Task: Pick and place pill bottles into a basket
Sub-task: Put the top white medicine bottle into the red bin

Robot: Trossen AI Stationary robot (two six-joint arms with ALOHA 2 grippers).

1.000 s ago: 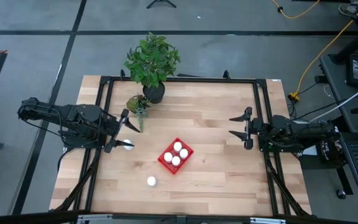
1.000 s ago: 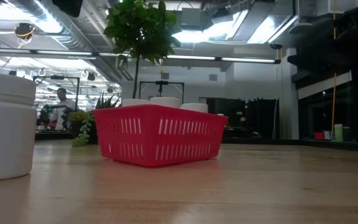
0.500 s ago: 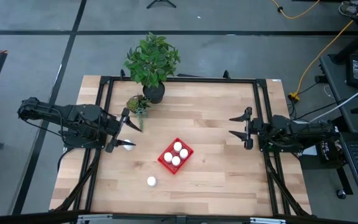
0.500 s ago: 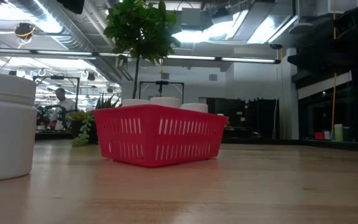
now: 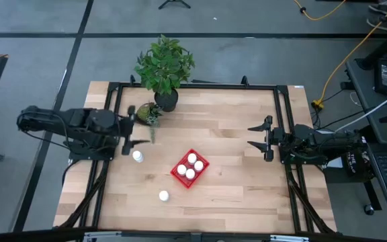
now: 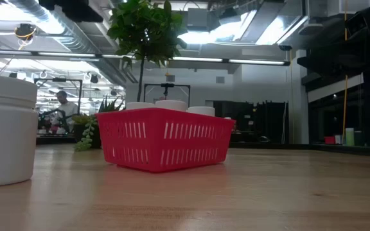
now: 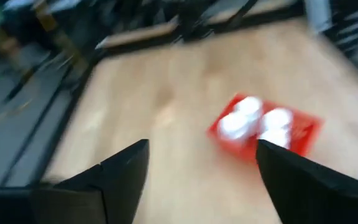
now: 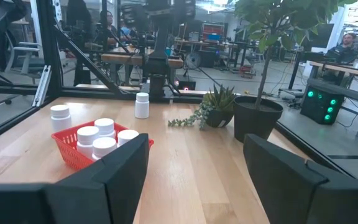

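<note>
The red basket (image 5: pixel 190 168) sits mid-table with several white pill bottles standing in it; it also shows in the low view (image 6: pixel 166 138) and both wrist views (image 7: pixel 266 127) (image 8: pixel 86 149). One pill bottle (image 5: pixel 137 156) (image 8: pixel 142 104) stands alone on the table left of the basket. Another pill bottle (image 5: pixel 163 195) (image 6: pixel 5 128) stands nearer the front edge. My left gripper (image 5: pixel 134 128) (image 7: pixel 201 146) is open, raised above the table on the far side of the lone left bottle, nothing between its fingers. My right gripper (image 5: pixel 250 136) (image 8: pixel 194 149) waits open at the right.
A large potted plant (image 5: pixel 165 70) stands at the table's far edge, and a small trailing plant (image 5: pixel 150 113) sits right beside my left gripper. Black frame rails (image 5: pixel 106 175) run along the table's left and right sides. People and benches show in the room beyond.
My left gripper has swung toward the table's far edge, tipping its fingers up away from the lone bottle left of the basket. That bottle stays standing where it was.
</note>
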